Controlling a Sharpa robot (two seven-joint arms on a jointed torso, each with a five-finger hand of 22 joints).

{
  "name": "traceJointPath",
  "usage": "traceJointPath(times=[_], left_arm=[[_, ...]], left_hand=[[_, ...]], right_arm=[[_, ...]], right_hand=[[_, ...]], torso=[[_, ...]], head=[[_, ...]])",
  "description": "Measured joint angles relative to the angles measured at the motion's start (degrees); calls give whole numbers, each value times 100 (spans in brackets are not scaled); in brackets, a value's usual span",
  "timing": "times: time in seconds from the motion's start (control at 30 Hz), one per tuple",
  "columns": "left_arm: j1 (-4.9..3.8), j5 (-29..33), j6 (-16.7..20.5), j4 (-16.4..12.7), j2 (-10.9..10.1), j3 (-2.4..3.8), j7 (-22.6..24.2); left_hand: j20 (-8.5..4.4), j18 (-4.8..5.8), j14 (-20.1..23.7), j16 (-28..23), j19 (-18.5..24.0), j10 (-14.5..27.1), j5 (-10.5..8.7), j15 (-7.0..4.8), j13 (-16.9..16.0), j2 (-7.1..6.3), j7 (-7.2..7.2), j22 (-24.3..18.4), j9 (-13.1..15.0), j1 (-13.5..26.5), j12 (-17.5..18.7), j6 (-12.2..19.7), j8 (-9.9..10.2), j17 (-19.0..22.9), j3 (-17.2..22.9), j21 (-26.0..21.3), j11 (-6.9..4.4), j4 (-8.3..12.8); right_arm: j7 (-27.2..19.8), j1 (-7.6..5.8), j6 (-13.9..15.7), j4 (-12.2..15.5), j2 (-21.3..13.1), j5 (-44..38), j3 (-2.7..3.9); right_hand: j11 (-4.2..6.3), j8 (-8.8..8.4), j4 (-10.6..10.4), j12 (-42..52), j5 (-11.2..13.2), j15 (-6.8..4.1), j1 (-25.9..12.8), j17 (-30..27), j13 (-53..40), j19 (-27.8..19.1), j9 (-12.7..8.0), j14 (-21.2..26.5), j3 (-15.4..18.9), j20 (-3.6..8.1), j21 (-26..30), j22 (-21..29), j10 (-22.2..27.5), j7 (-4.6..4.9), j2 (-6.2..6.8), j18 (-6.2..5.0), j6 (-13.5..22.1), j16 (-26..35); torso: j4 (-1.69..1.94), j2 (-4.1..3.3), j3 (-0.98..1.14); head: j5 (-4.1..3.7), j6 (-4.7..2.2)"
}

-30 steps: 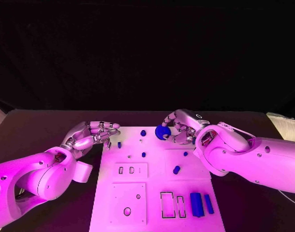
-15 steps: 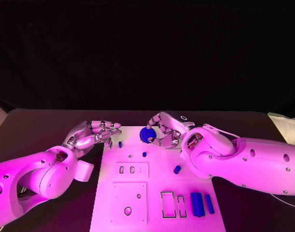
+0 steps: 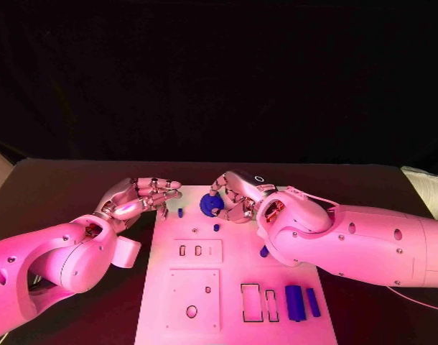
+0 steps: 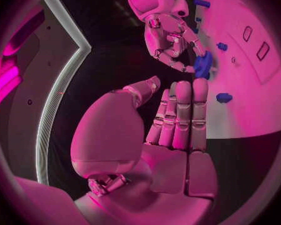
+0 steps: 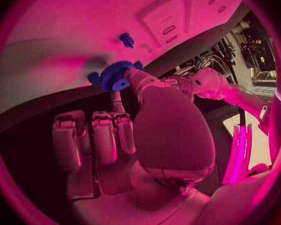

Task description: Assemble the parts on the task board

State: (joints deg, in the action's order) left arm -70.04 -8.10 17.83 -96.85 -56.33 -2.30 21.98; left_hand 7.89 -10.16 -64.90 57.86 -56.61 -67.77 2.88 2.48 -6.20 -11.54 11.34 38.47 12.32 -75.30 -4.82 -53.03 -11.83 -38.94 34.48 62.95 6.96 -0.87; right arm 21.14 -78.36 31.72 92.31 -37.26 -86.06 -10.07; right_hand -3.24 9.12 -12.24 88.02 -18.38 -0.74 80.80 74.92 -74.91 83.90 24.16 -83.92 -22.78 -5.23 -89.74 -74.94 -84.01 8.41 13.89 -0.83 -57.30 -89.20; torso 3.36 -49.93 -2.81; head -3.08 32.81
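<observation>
Right hand (image 3: 238,195) pinches a blue gear (image 3: 211,205) by its rim, over the far end of the board (image 3: 230,287), near the small blue pegs (image 3: 216,227) standing there. From the right wrist view you can see the gear (image 5: 117,75) is toothed, with a hub at its middle, and the fingertips hold it at the edge. Your left hand (image 3: 136,198) sits just beside the board's far left corner, fingers nearly straight with nothing in them; the left wrist view shows them lying close together. Judge the gear as light, stiff plastic: it will not bend, but the teeth give little flat area, so it may twist in the pinch. Hold it across the rim on opposite sides and leave the hub clear for whatever peg it goes on. Nearer you, two blue bars (image 3: 300,302) lie on the board beside rectangular slots (image 3: 258,303). Those look stiff and smooth too; take them by the long sides.
</observation>
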Motion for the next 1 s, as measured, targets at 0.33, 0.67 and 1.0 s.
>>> traceJointPath(times=[0.33,0.67,1.0], left_arm=[[0,0,0,-12,-11,0,-2],[0,1,0,-25,-50,0,-6],[-1,1,0,-40,-72,0,-16]], left_hand=[[0,0,0,0,0,0,0,0,0,0,0,0,0,0,0,0,0,0,0,0,0,0],[22,0,0,23,21,0,0,0,0,0,0,-1,7,0,0,0,0,9,0,0,0,0],[21,0,0,23,21,0,0,0,0,0,0,4,7,0,0,0,0,9,0,0,0,0]], right_arm=[[76,49,-114,-198,145,-104,-7],[156,52,-205,-291,216,-213,-3],[189,52,-282,-355,268,-233,-1]], right_hand=[[0,10,-16,0,12,0,-7,0,0,0,-3,0,-15,0,0,1,0,-2,8,0,1,0],[0,9,-16,0,46,0,-37,-1,1,0,-11,0,-15,0,0,1,0,-24,39,0,-19,0],[0,-2,-17,-45,89,1,-142,-1,1,0,-21,0,-14,-1,0,2,0,-57,141,1,-36,0]], torso=[[-4,4,3],[-5,9,4],[-8,13,7]], head=[[23,36],[33,63],[63,71]])
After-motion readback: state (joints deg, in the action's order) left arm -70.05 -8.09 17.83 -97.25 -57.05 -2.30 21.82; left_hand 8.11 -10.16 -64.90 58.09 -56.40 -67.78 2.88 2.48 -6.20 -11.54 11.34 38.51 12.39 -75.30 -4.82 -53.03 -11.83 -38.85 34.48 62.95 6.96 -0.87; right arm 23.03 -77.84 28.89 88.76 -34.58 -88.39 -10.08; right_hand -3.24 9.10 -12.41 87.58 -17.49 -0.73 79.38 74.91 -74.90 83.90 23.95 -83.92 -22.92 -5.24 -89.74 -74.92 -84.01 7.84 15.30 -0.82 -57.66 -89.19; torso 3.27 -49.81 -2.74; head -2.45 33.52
